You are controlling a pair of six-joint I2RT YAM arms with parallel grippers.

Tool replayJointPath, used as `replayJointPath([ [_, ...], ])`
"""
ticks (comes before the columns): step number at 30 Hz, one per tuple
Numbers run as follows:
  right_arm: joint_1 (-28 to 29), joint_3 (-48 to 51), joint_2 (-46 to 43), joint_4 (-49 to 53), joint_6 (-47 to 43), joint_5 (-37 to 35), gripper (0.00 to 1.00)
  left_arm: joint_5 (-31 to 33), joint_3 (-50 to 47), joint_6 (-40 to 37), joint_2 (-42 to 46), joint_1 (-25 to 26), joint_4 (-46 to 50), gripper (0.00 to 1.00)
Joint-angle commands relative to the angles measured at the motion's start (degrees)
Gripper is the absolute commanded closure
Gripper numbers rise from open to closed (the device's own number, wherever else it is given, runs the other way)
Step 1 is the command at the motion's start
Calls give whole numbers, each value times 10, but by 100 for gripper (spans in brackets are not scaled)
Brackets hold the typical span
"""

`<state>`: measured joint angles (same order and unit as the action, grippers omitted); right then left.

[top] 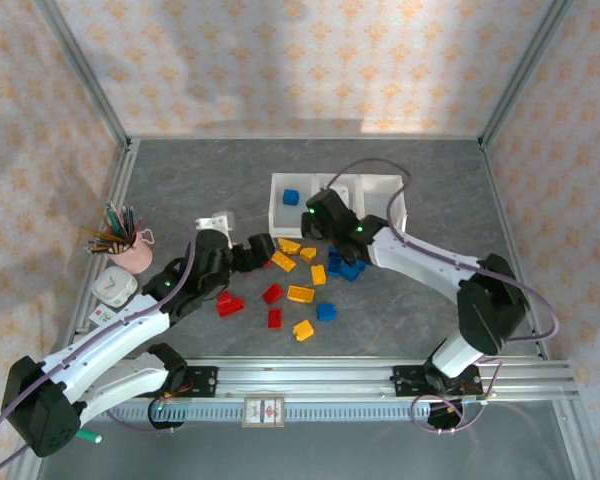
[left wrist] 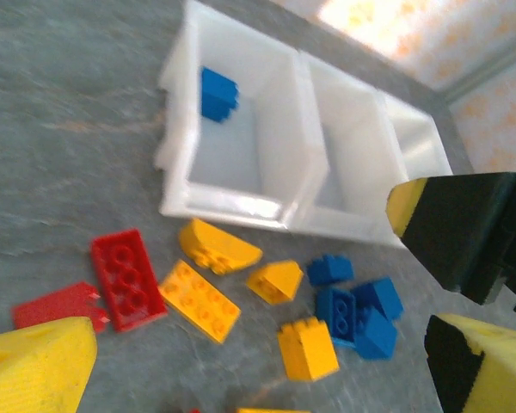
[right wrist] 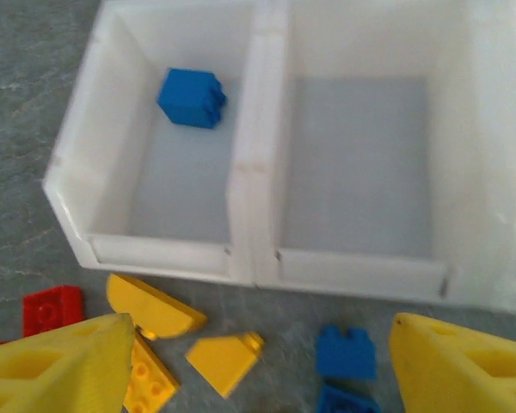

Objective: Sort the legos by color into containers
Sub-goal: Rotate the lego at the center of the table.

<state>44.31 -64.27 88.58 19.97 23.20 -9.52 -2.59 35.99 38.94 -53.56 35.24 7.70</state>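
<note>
The white three-bin tray (top: 332,181) stands at the middle back; one blue lego (top: 291,197) lies in its left bin (right wrist: 146,202), and the middle bin (right wrist: 357,163) holds nothing. Red, yellow and blue legos lie scattered on the table in front of it: a yellow wedge (right wrist: 224,360), a blue brick (right wrist: 346,351), a red plate (left wrist: 127,280). My left gripper (top: 261,248) hovers open over the yellow pieces (left wrist: 199,299). My right gripper (top: 315,222) is open just above the tray's front wall, holding nothing; its black and yellow finger (left wrist: 464,225) appears in the left wrist view.
A pink cup of coloured pencils (top: 128,250) and a small white device (top: 113,288) stand at the left. A white camera mount sits on the left gripper's wrist. Metal frame posts and patterned walls bound the table.
</note>
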Motion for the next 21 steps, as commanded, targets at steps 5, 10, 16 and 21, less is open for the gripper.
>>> replayJointPath([
  [5, 8, 124, -93, 38, 115, -49, 15, -4, -14, 8, -25, 70, -64, 1],
  [10, 9, 192, -119, 18, 181, -51, 14, 15, -25, 26, -36, 98, -94, 1],
  [16, 13, 238, -111, -38, 222, -42, 15, 14, -24, 33, -57, 113, -115, 1],
  [21, 13, 243, -96, -53, 251, -67, 15, 15, -15, 33, -75, 122, -123, 1],
])
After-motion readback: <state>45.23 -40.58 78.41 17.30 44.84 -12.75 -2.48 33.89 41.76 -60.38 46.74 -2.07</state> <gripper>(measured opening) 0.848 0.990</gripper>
